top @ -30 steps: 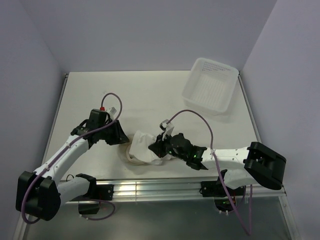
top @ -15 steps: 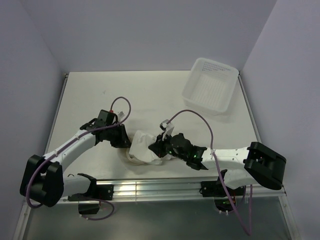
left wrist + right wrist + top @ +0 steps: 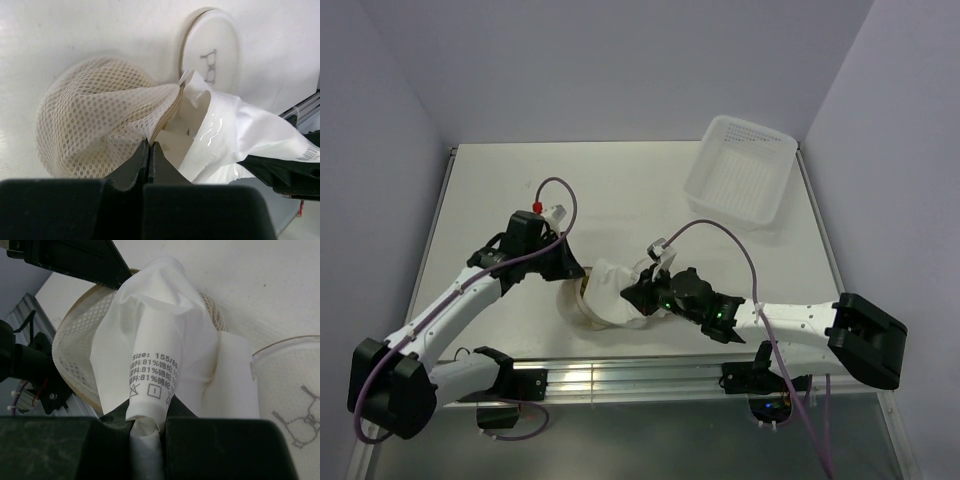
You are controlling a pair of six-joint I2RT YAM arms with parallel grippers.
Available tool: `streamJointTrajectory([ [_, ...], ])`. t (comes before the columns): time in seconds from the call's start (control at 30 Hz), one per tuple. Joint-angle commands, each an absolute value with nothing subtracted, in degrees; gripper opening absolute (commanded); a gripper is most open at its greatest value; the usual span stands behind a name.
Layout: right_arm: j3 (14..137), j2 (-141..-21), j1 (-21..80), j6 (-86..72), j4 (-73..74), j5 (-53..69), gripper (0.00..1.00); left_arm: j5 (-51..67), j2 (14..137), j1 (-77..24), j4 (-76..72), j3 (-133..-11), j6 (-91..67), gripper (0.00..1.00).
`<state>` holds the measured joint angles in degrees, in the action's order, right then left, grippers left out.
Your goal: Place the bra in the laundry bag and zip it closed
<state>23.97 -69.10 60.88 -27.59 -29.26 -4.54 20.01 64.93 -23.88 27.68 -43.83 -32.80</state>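
Note:
The laundry bag [image 3: 582, 297] is a round whitish mesh bag with brownish rim hoops, near the table's front edge. Its mesh [image 3: 95, 125] and its circular face with a black mark [image 3: 210, 50] show in the left wrist view. My left gripper [image 3: 149, 145] is shut on the bag's rim and holds its mouth open. The bra [image 3: 617, 292] is white fabric with a printed care label [image 3: 152, 382]. My right gripper [image 3: 148, 422] is shut on the bra's label end and holds it at the bag's mouth. The bag's mesh [image 3: 75, 345] lies behind the bra.
A white rectangular plastic tray [image 3: 740, 170] stands at the back right. A metal rail [image 3: 620, 375] runs along the table's front edge, close below the bag. Purple cables loop over both arms.
My left gripper has shifted right along the bag and lifted its rim. My right gripper with the bra has risen slightly.

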Motion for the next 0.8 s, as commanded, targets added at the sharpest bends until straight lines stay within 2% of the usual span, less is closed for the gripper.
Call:
streamJointTrajectory([
  [0.0, 23.4, -66.5, 61.0, -27.7, -28.1, -6.0, 0.0, 17.3, 60.5, -24.0, 25.5, -46.2, -33.7, 0.0],
  [0.2, 24.5, -67.3, 61.0, -27.0, -26.5, -5.4, 0.0, 18.3, 58.1, -24.1, 23.0, -46.7, -34.0, 0.0],
  [0.3, 26.7, -68.5, 61.3, -24.7, -27.7, -0.3, 0.0, 21.6, 59.1, -24.1, 19.6, -46.9, -34.4, 0.0],
  [0.53, 32.7, -79.1, 62.8, -24.0, -27.5, 9.3, 0.0, 26.3, 58.3, -24.8, 10.4, -43.4, -38.7, 0.0],
  [0.67, 36.9, -83.6, 62.8, -27.0, -26.5, 6.4, 0.0, 26.4, 56.7, -26.9, 9.8, -41.5, -39.7, 0.0],
  [0.77, 38.4, -83.5, 62.7, -31.6, -27.1, -0.8, 0.0, 26.5, 54.4, -27.4, 9.8, -39.3, -41.4, 0.0],
])
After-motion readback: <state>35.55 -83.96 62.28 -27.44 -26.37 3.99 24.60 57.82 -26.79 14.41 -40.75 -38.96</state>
